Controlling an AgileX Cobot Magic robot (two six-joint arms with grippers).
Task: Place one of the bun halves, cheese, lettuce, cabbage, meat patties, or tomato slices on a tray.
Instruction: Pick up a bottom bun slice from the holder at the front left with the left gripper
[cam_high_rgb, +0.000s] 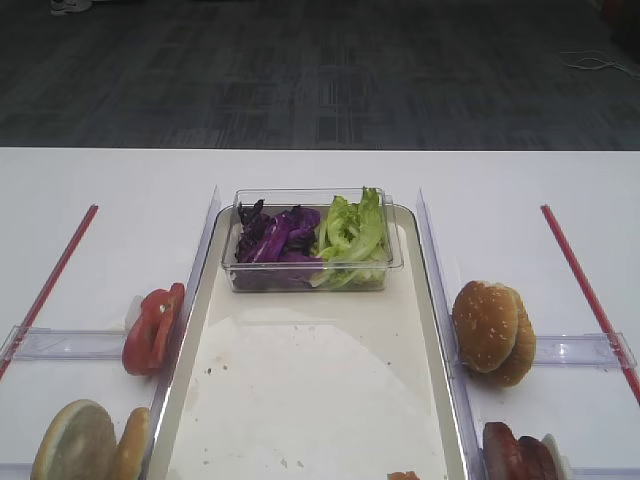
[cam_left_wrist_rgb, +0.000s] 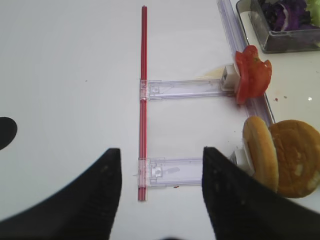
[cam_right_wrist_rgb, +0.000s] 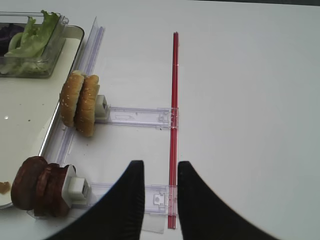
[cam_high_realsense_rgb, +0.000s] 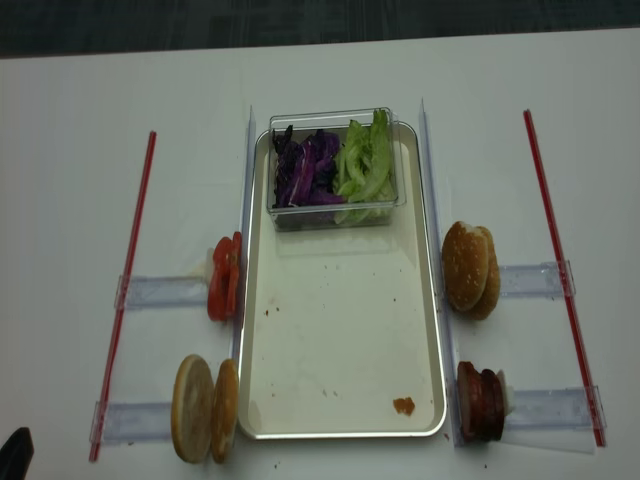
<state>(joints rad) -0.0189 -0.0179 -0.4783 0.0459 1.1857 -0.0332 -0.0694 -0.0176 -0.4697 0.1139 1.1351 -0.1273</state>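
Observation:
The cream tray (cam_high_realsense_rgb: 340, 340) lies in the middle and holds only crumbs and a small orange scrap (cam_high_realsense_rgb: 403, 405). At its far end a clear tub holds purple cabbage (cam_high_realsense_rgb: 305, 170) and green lettuce (cam_high_realsense_rgb: 365, 160). Tomato slices (cam_left_wrist_rgb: 252, 75) and bun halves (cam_left_wrist_rgb: 260, 152) stand on edge left of the tray. Meat patties (cam_right_wrist_rgb: 37, 192) stand on its right. No cheese shows. My left gripper (cam_left_wrist_rgb: 162, 152) hovers open over the table left of the bun halves, holding nothing. My right gripper (cam_right_wrist_rgb: 160, 165) is open and empty, right of the patties.
Domed bun tops (cam_right_wrist_rgb: 80, 102) stand on edge right of the tray. Clear plastic rails (cam_left_wrist_rgb: 185, 87) hold the food upright. Red rods (cam_high_realsense_rgb: 130, 280) (cam_high_realsense_rgb: 555, 260) lie on the white table on both sides. Clear strips (cam_high_rgb: 200, 260) flank the tray's long sides.

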